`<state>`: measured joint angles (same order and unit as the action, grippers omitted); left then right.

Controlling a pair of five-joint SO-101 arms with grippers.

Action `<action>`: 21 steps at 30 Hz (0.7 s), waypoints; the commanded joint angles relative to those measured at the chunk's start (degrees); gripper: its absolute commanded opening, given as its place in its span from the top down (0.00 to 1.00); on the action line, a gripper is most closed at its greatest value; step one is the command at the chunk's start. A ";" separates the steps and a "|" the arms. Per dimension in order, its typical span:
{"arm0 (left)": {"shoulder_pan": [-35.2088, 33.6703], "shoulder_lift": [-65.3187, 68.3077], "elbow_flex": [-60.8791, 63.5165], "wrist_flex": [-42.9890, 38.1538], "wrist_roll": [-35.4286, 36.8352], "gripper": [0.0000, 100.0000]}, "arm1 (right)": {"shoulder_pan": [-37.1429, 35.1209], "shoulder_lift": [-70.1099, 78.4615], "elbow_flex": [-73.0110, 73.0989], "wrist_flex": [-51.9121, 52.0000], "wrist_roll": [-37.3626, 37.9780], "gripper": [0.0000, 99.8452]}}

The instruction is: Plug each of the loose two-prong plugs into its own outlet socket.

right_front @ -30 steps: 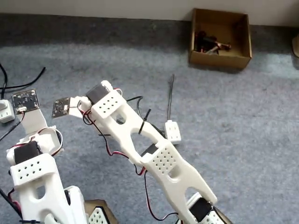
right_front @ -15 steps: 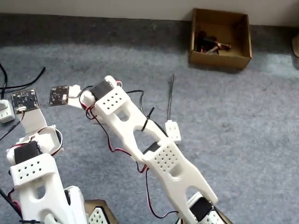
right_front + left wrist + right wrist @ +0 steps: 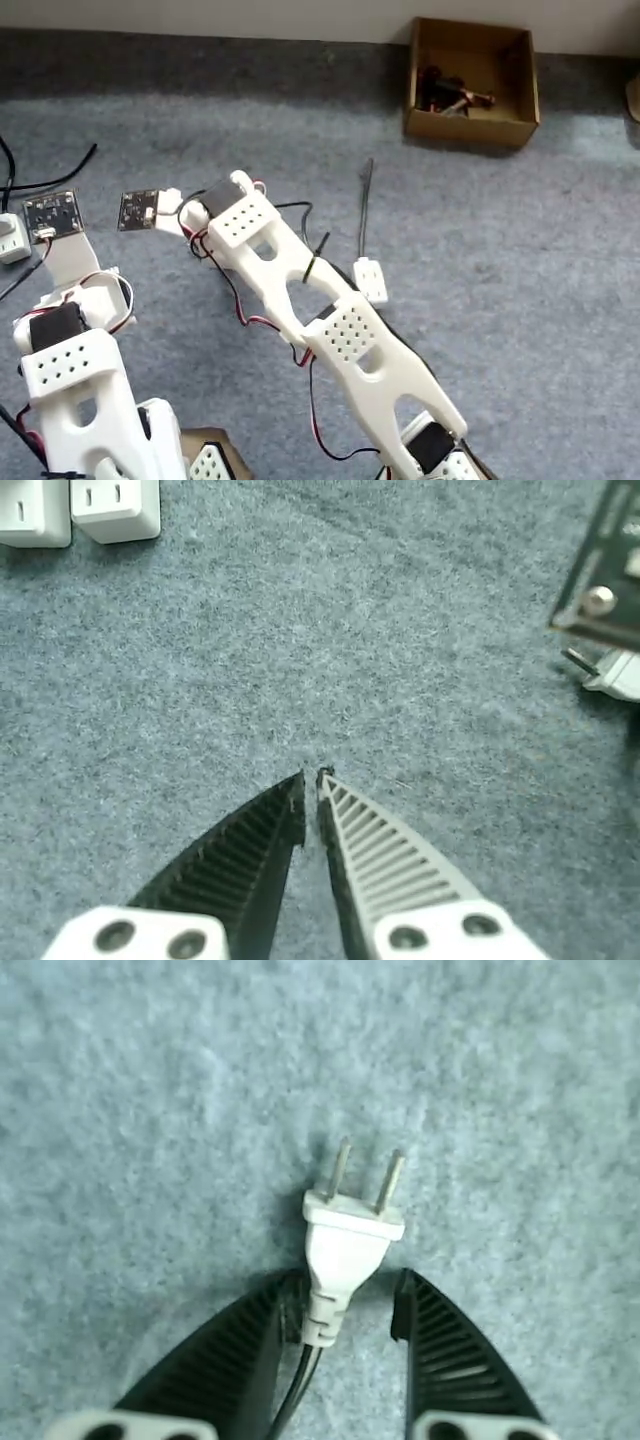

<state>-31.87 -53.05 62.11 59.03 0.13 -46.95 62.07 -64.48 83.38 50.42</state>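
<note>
Left gripper (image 3: pixel 310 780) noted pressed together above grey carpet (image 3: pixel 400 630), two white outlet sockets (image 3: pixel 115 505) observed to its left, right gripper (image 3: pixel 348 1285) spread around white two-prong plug (image 3: pixel 350 1235).

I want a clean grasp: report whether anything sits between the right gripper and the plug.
Nothing visible does. The plug lies on the carpet between the open fingers of the right gripper, its cord trailing back between them.

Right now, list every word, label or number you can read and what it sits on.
No text can be read.
On the circuit board at an arm's wrist: any print is too small to read.
On the plug, outlet sockets and cardboard box: no print visible.
</note>
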 commanded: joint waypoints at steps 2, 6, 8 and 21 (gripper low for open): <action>-0.75 -1.36 -0.40 -0.97 -0.53 0.96 | -0.75 -1.01 -2.86 -0.84 0.26 0.85; -0.75 -1.36 -0.40 -0.97 -0.53 0.96 | -1.36 -1.01 -2.86 -0.75 0.18 0.85; -0.75 -1.36 -0.40 -0.97 -0.53 0.96 | -1.54 -1.01 -2.86 -0.84 0.18 0.85; -0.84 -1.36 -0.40 -0.97 -0.53 0.96 | -1.54 -0.92 -2.77 -2.86 -4.31 0.85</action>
<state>-31.87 -53.05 62.11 59.03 0.13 -47.82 62.15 -64.57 81.89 46.90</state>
